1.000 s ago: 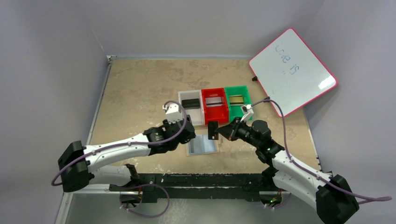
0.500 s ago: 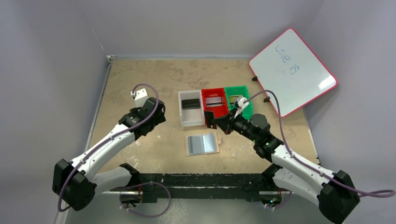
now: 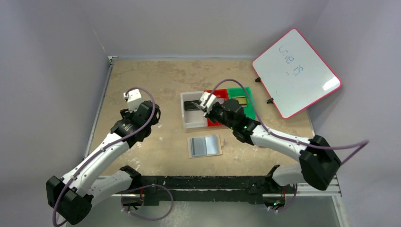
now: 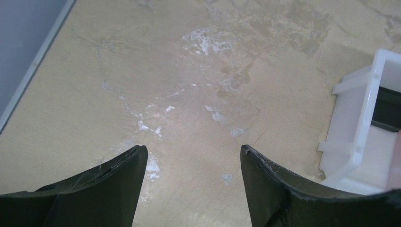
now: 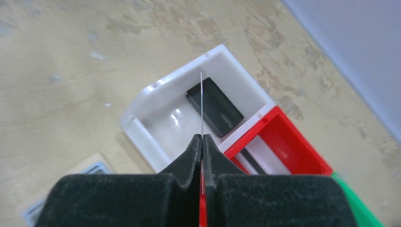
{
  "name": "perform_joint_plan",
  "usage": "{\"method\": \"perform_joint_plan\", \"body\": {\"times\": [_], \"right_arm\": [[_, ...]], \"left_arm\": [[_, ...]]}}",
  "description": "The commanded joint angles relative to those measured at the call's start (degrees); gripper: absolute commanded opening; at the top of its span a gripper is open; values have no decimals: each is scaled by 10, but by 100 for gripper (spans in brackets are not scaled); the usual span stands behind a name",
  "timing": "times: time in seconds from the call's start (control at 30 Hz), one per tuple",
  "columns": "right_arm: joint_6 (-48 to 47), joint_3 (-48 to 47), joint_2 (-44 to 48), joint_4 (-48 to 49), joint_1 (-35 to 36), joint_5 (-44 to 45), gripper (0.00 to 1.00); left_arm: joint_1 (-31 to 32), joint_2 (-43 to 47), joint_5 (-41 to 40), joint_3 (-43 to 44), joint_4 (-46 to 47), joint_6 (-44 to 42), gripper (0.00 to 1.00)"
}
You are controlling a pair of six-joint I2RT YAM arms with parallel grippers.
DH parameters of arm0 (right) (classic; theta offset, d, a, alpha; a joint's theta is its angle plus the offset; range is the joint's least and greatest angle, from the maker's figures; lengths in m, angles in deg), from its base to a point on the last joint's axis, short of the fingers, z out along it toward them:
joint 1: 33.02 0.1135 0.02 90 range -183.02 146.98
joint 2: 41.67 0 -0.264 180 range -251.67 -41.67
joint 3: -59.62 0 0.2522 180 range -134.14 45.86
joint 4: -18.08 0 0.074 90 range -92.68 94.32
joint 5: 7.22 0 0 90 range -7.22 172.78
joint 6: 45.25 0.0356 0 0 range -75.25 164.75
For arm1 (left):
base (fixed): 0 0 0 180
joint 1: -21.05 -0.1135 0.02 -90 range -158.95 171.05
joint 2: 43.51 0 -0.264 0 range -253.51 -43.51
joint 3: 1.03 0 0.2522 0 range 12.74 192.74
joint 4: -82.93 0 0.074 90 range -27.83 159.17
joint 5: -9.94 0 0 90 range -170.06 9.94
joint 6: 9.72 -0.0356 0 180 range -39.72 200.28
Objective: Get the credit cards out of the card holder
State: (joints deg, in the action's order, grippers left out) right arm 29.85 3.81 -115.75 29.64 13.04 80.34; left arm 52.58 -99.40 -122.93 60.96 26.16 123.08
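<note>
The card holder (image 3: 204, 145) lies open on the table, grey-blue lining up, and its corner shows in the right wrist view (image 5: 90, 166). My right gripper (image 3: 205, 107) is shut on a thin card, seen edge-on in the right wrist view (image 5: 202, 104), and holds it upright above the white bin (image 5: 156, 125). A black card (image 5: 215, 107) lies flat in that bin. A silvery card (image 5: 265, 153) lies in the red bin (image 5: 302, 153). A dull gold card (image 3: 240, 100) lies in the green bin (image 3: 247, 91). My left gripper (image 4: 194, 156) is open and empty over bare table, left of the bins.
A pink-framed whiteboard (image 3: 297, 72) leans at the back right. The three bins stand in a row behind the card holder. The white bin's near corner shows at the right of the left wrist view (image 4: 361, 132). A wall edge runs along the table's left side (image 3: 100, 109).
My right gripper has carried the card from beside the wallet up and left to above the white bin. My left arm has drawn back left, away from the wallet.
</note>
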Motion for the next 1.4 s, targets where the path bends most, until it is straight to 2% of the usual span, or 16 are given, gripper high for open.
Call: {"method": "perform_joint_plan", "body": {"times": [0.0,0.33,0.7,0.97,1.37], "right_arm": [[-130,-80,-62,-29,2,30,0],[-216,-195,-181,-104,4,46,0],[-281,-264,-277,-155,8,107,0],[-315,-297,-324,-154,8,131,1],[-365,-316,-371,-124,8,137,3]], "left_arm": [[-2,30,-64,16,-12,1,72],[-2,66,-91,20,-34,18,72],[-2,83,-106,25,-48,30,72],[-2,119,-121,20,-53,41,72],[-2,118,-119,20,-53,44,72]]}}
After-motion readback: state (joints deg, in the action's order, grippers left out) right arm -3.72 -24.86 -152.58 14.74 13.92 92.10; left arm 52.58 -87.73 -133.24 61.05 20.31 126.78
